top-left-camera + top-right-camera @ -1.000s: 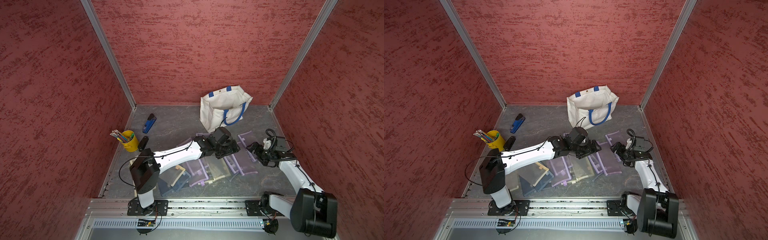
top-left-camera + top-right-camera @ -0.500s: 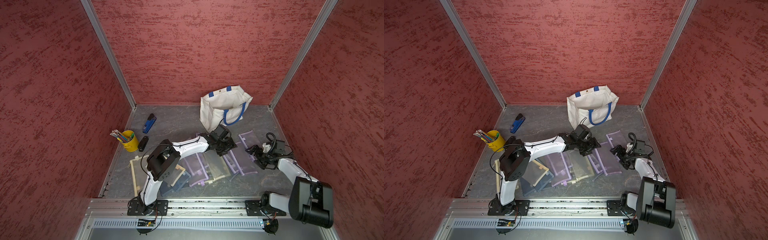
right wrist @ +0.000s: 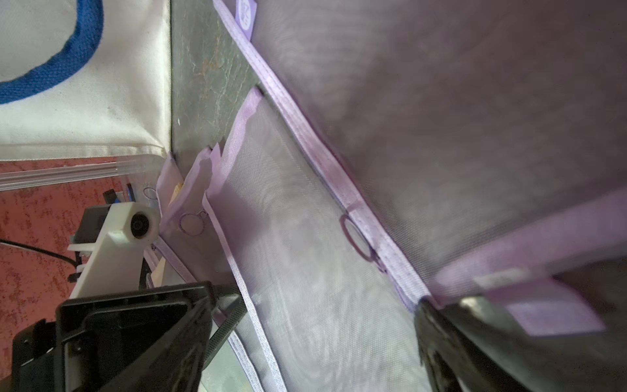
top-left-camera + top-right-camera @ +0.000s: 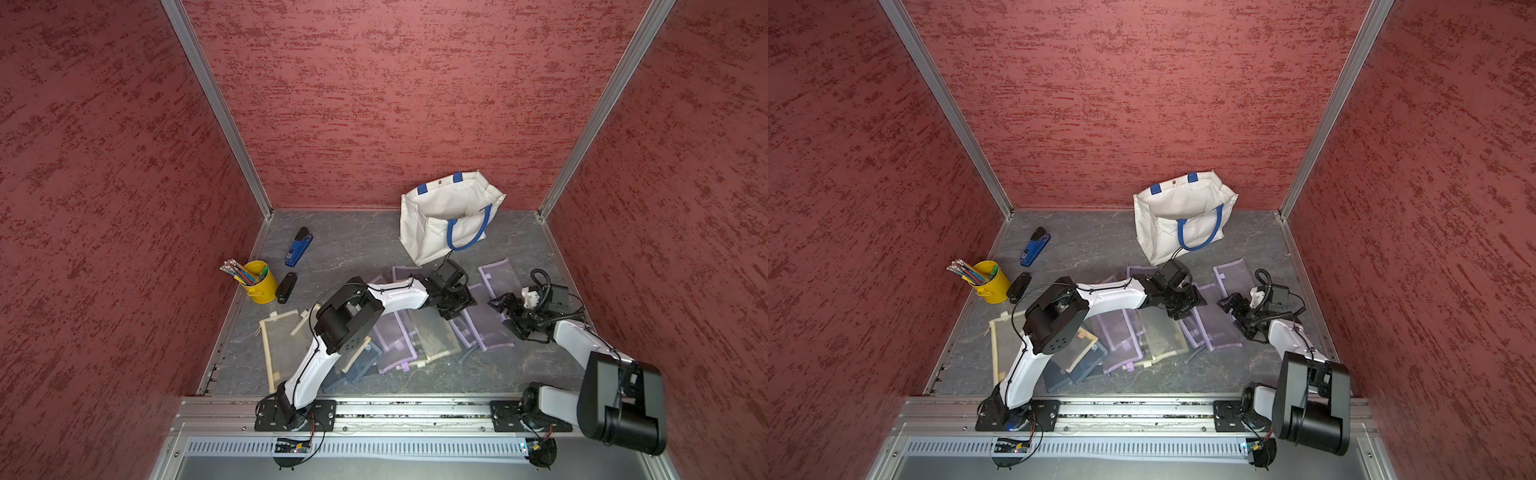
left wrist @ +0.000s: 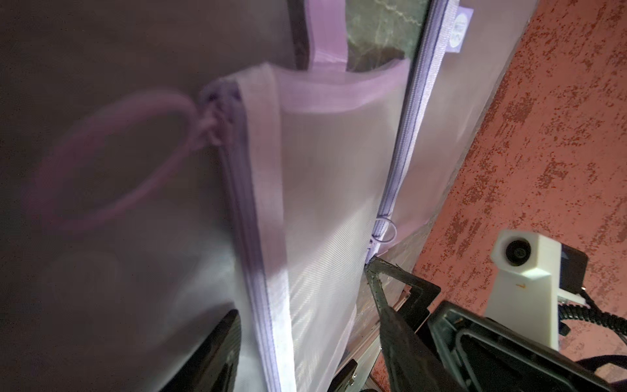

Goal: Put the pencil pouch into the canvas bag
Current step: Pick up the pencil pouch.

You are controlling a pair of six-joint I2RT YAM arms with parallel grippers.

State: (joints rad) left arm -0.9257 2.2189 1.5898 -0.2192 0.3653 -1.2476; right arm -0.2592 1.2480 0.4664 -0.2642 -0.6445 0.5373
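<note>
The off-white canvas bag with blue handles stands open at the back. Several purple mesh pencil pouches lie overlapping in front of it. My left gripper is down on one purple pencil pouch. In the left wrist view this pouch runs between the jaws, zipper edge included, and the left gripper is open astride it. My right gripper stands close beside it at the same pouch. The right gripper is wide open. The bag's wall shows nearby.
A yellow bucket of pencils, a blue stapler and a black stapler sit at the left. Beige mesh pouches and a dark pouch lie under the left arm. Another purple pouch lies behind the right gripper.
The left arm's elbow has swung to the right, and its gripper has come down onto the purple pouch with its jaws narrowing. The right arm's elbow has dropped; its gripper stays beside the pouch.
</note>
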